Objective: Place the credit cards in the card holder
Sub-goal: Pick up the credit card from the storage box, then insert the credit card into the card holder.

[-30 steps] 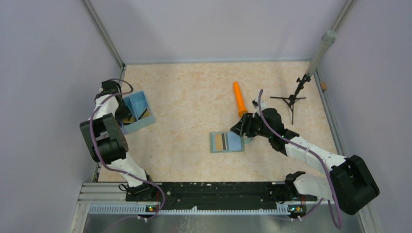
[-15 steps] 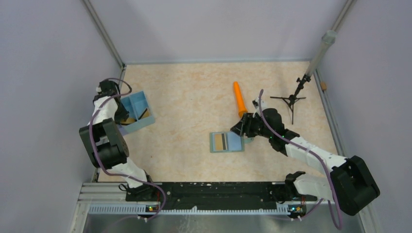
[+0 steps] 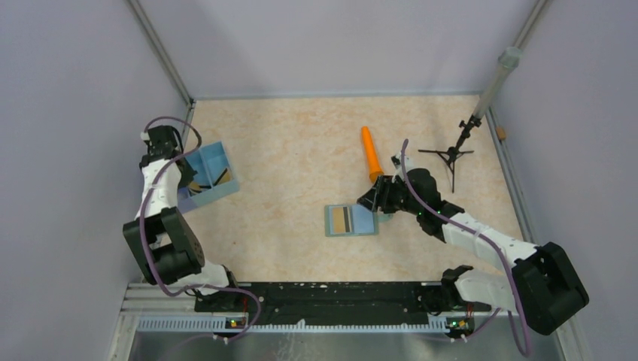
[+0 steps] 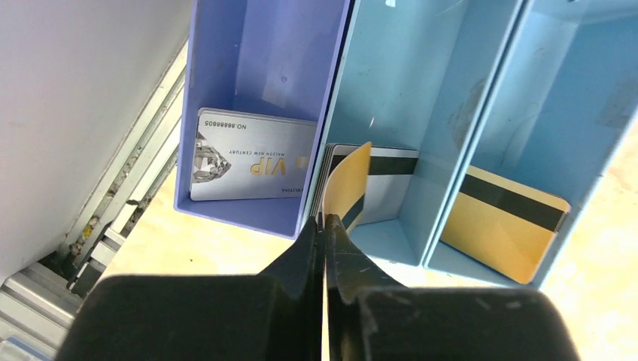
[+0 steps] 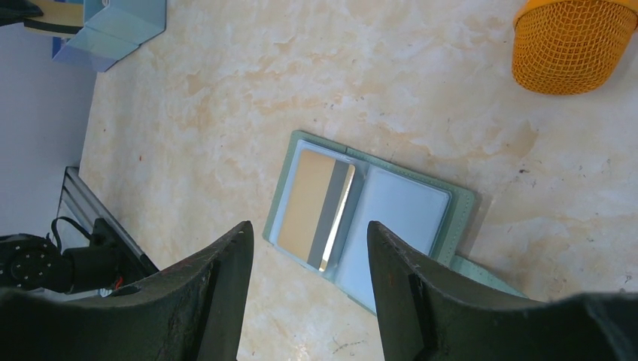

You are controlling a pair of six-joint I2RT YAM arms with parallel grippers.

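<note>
My left gripper is shut on the lower edge of a gold credit card that stands edge-on in the middle compartment of the blue tray, in front of a stack of cards. A white and gold VIP card lies in the left compartment. A gold card with a dark stripe sits in the right one. The card holder lies open on the table with one gold card in its left pocket. Just above it hovers my right gripper, open and holding nothing.
An orange mesh cylinder lies behind the card holder. A black tripod stand is at the back right. The tray sits by the left wall, with the left gripper reaching into it.
The left gripper's jaws have shut on the gold card in the tray's middle compartment, and the left wrist has risen a little. The right arm is unchanged.
</note>
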